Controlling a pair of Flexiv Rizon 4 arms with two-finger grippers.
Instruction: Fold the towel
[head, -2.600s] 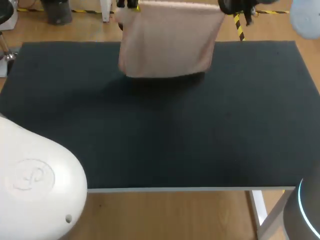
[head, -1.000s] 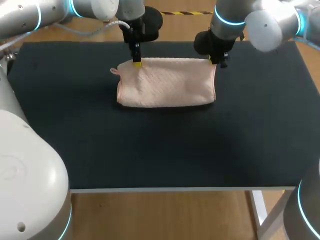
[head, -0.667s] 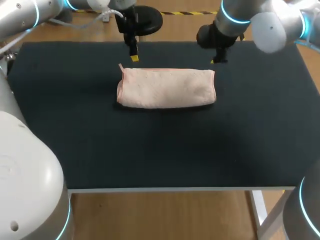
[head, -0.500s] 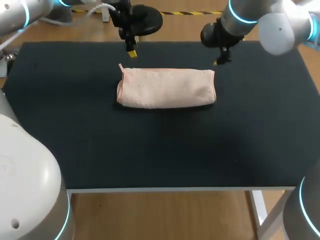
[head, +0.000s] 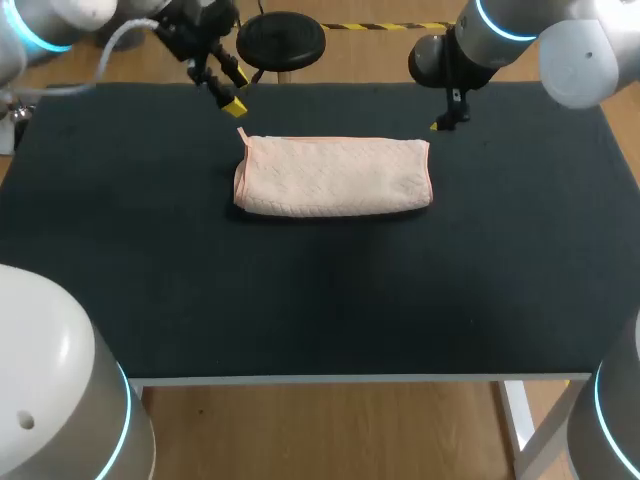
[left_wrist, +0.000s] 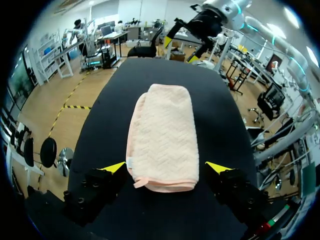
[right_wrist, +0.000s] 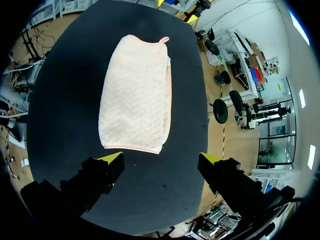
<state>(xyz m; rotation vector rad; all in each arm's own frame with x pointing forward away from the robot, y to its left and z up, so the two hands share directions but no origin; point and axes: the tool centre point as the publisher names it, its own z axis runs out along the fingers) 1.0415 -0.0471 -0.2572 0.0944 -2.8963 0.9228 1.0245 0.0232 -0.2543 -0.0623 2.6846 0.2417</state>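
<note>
A pale pink towel (head: 335, 177) lies folded into a long band on the black table (head: 320, 300), with a small loop at its far left corner. My left gripper (head: 228, 97) hangs open above the table, behind and left of that corner. My right gripper (head: 445, 118) is open just behind the towel's far right corner. In the left wrist view the towel (left_wrist: 162, 135) stretches ahead of the open gripper (left_wrist: 166, 167), untouched by its fingers. The right wrist view shows the towel (right_wrist: 135, 95) ahead of the open gripper (right_wrist: 160, 158), with nothing held.
The table's black surface spreads wide in front of and to both sides of the towel. Its pale front edge (head: 350, 378) runs across the near side. My other arm's gripper (left_wrist: 190, 42) shows beyond the towel's far end in the left wrist view.
Both grippers let go of the towel's far edge, opened and lifted off. The left gripper drew back and to the left. The towel stayed folded on the table.
</note>
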